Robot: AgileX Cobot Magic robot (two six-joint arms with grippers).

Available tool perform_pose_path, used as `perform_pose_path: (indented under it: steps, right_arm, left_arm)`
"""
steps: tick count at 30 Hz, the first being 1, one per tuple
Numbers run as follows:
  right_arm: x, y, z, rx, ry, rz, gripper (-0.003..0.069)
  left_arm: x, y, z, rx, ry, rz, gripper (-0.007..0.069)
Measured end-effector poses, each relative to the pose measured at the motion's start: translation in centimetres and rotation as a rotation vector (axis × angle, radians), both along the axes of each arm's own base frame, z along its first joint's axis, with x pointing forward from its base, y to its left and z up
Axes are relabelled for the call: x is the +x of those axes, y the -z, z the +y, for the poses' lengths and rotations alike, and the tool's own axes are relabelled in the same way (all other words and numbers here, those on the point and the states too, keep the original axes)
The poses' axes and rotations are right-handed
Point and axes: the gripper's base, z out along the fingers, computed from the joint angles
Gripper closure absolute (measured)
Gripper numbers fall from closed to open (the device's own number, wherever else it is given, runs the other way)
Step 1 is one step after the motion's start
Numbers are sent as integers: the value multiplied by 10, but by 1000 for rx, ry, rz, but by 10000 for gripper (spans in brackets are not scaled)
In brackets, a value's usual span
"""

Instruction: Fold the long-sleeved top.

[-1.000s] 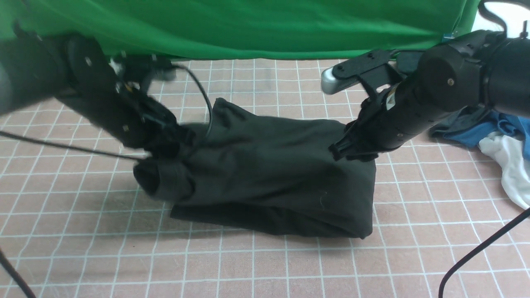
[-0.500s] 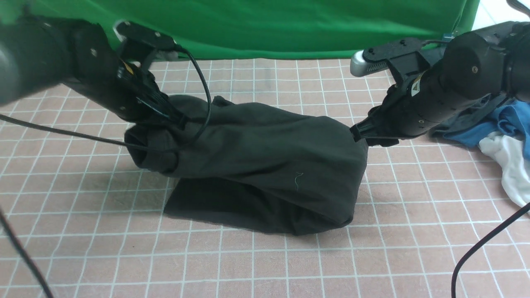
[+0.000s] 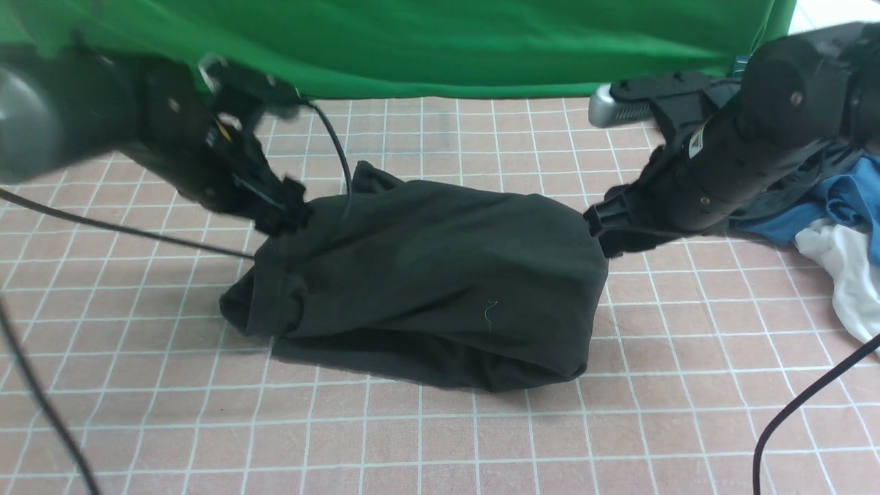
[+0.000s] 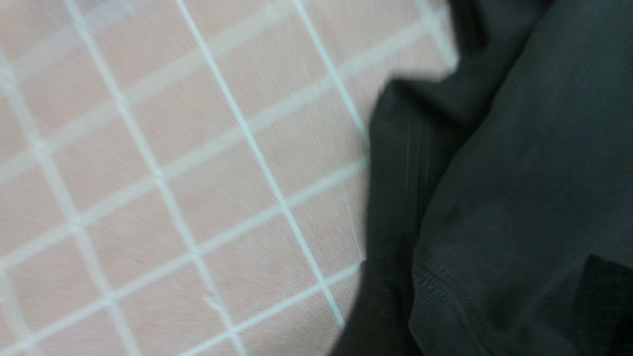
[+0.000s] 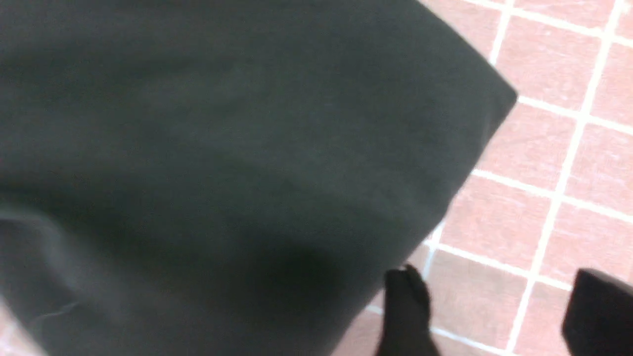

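The long-sleeved top (image 3: 440,275) is a black mound folded over itself in the middle of the checked mat. A cuffed sleeve end (image 3: 265,302) sags at its left side. My left gripper (image 3: 283,212) hovers at the top's upper left edge. In the left wrist view one dark fingertip (image 4: 610,301) stands far to the side over the loose cloth (image 4: 519,173), so the jaws look open. My right gripper (image 3: 605,237) is just off the top's right edge. Its jaws (image 5: 499,296) stand apart with bare mat between them, beside the cloth (image 5: 222,148).
A heap of other clothes lies at the right edge, with a blue shirt (image 3: 835,203) and a white piece (image 3: 849,275). A green backdrop (image 3: 440,41) closes off the far side. Black cables (image 3: 811,399) trail over the mat on both sides.
Both grippers have let go of the top. Its left end with the cuff has dropped to the mat and its right edge has settled. The left gripper has shifted right and down.
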Motion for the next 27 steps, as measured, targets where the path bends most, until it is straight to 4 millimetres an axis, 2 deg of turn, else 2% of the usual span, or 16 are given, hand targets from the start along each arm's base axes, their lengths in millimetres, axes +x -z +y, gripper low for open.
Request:
perform_pose_path:
  steps: [3, 4, 6, 8, 9, 10, 11, 13, 16, 17, 18, 19, 20, 22, 25, 27]
  right_arm:
    - [3, -15, 8, 102, -49, -98, 419]
    - [3, -15, 9, 107, -50, -104, 440]
    - [11, -17, 13, 146, -64, -179, 564]
    - [15, -13, 15, 148, -67, -190, 596]
    - [20, -2, 16, 141, -71, -180, 620]
    - [21, 0, 16, 139, -71, -176, 624]
    - [27, 18, 16, 121, -74, -139, 629]
    - [34, 43, 16, 92, -88, -91, 630]
    - [40, 69, 12, 65, -88, -34, 630]
    - [40, 70, 12, 64, -89, -30, 630]
    - [44, 83, 5, 54, -71, -2, 630]
    - [45, 85, 4, 52, -70, 3, 630]
    - [47, 90, 0, 46, -66, 13, 631]
    - [48, 95, -3, 39, -68, 21, 631]
    - [50, 96, -5, 33, -73, 16, 631]
    - [50, 96, -5, 32, -77, 17, 631]
  left_arm:
    - [-13, -40, -3, -103, -23, -103, 74]
    - [-14, -41, -4, -113, -23, -106, 76]
    - [-20, -58, -16, -226, 36, -151, 176]
    - [-22, -58, -26, -274, 73, -146, 256]
    - [-23, -54, -42, -309, 153, -129, 382]
    - [-22, -53, -43, -313, 158, -127, 398]
    - [-22, -42, -64, -326, 249, -106, 514]
    - [-20, -25, -91, -343, 322, -88, 587]
    - [-17, 10, -121, -323, 388, -43, 606]
    - [-17, 10, -123, -325, 390, -44, 606]
    - [-17, 33, -136, -307, 421, 7, 606]
    - [-18, 35, -138, -306, 428, 14, 606]
    - [-20, 54, -148, -293, 454, 67, 606]
    - [-24, 72, -158, -283, 479, 124, 606]
    - [-27, 88, -165, -272, 495, 164, 606]
    - [-26, 89, -166, -272, 495, 165, 606]
